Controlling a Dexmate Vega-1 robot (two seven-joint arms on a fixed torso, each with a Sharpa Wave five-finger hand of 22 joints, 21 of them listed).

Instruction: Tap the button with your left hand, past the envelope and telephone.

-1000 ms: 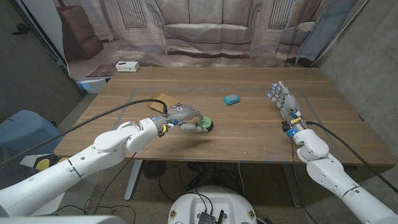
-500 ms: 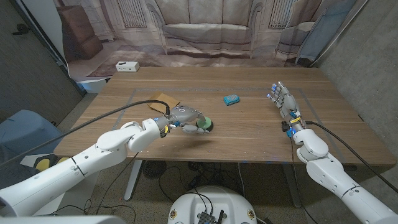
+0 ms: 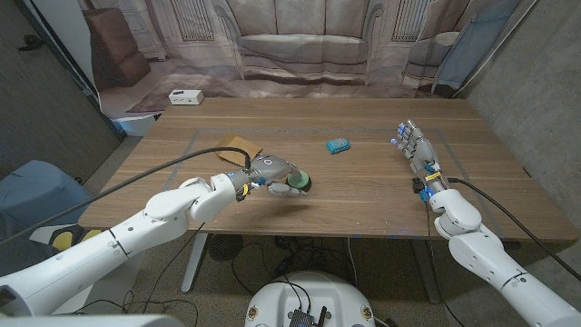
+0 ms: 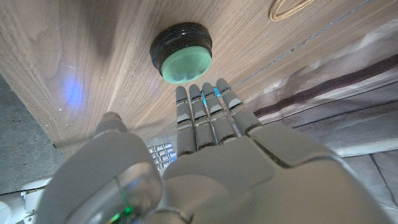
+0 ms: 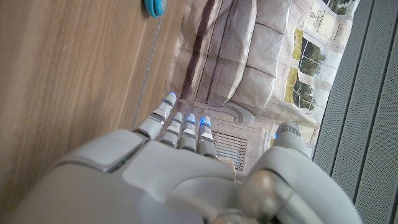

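Button (image 3: 297,182): sat near the front middle of the wooden table (image 3: 363,195), a green dome in a black ring; also seen close up in the left wrist view (image 4: 181,53).
Left hand (image 3: 270,172): was over the table just beside the button, its fingers reaching onto or over the dome; in the left wrist view the hand (image 4: 205,162) had its fingers (image 4: 202,109) straight and pressed side by side, tips right at the edge of the green cap. Whether they actually touched it could not be told. Nothing was held in it.
Envelope (image 3: 238,147): lay flat behind the left hand, a tan corner partly hidden by the wrist and the black cable.
Telephone (image 3: 338,144): a small teal item farther back, well apart from the button; its edge also appeared in the right wrist view (image 5: 154,7).
Right hand (image 3: 415,145): stood at the right side of the table, fingers extended and loosely apart, grasping nothing; the right wrist view showed the hand (image 5: 155,177) with fingertips lit blue.
White box (image 3: 185,96): rested on the table's far left corner.
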